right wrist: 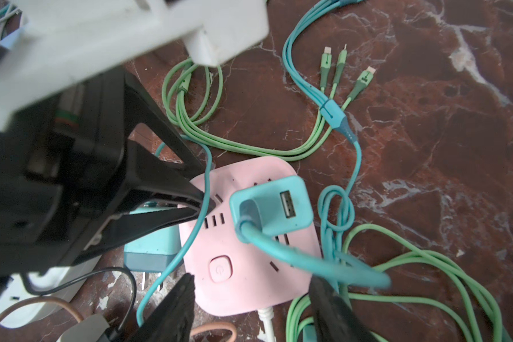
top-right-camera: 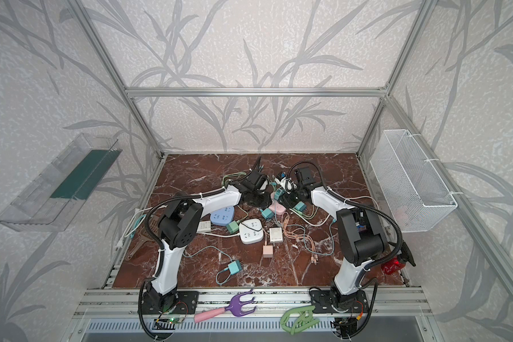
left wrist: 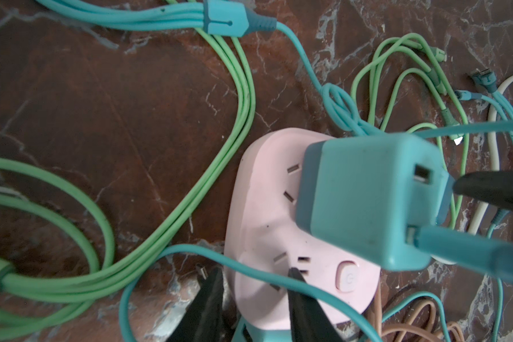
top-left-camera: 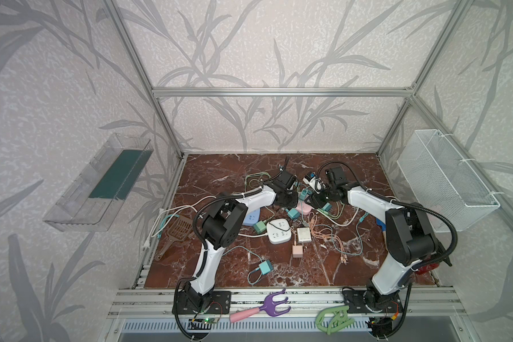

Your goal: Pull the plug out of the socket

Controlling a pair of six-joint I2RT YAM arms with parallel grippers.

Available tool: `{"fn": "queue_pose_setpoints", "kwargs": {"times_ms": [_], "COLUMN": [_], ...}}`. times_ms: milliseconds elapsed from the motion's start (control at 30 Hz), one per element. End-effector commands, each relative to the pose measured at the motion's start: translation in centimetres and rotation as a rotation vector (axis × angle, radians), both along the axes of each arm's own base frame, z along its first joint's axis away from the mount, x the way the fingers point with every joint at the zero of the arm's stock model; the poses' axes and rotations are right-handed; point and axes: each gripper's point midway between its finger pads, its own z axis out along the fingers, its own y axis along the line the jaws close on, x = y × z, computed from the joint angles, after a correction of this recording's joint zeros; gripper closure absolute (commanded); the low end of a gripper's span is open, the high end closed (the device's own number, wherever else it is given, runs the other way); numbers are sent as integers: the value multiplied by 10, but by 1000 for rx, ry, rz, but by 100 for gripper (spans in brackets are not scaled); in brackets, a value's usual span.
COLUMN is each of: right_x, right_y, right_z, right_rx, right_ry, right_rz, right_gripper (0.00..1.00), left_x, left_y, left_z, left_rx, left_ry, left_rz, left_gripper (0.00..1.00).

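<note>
Teal plug (left wrist: 367, 201): seated in pink socket (left wrist: 264, 237), with a teal cable in one USB port. Socket lies flat on the marble table (top-left-camera: 219, 177), mid-back, between both arms. My left gripper (left wrist: 255, 271): jaws narrowly parted, one tip on the socket's face, one at its edge; I cannot tell whether they pinch it. My right gripper (right wrist: 252, 277): spread wide near the plug, holding nothing. Green cables (left wrist: 240, 97) loop beside.

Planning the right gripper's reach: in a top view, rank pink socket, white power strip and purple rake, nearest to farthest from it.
1. pink socket, at the right gripper.
2. white power strip, centre.
3. purple rake, on the front rail.
</note>
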Motion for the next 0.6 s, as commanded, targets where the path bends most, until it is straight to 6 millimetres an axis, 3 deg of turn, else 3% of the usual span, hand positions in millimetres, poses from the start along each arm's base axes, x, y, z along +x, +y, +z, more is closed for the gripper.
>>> {"fn": "queue_pose_setpoints", "kwargs": {"times_ms": [0,567], "right_x": [11,30], "right_y": [11,21], "right_z": [8,-5], "right_rx": [33,22], "right_ry": [-29,-33], "right_rz": [17,40], "right_gripper": [39,40], "left_x": [-26,-24], "left_y": [27,27], "left_z": [-36,-39], "left_rx": [122,118], "left_ry": [119,126], "left_rz": [15,15], "left_gripper": [63,62]}}
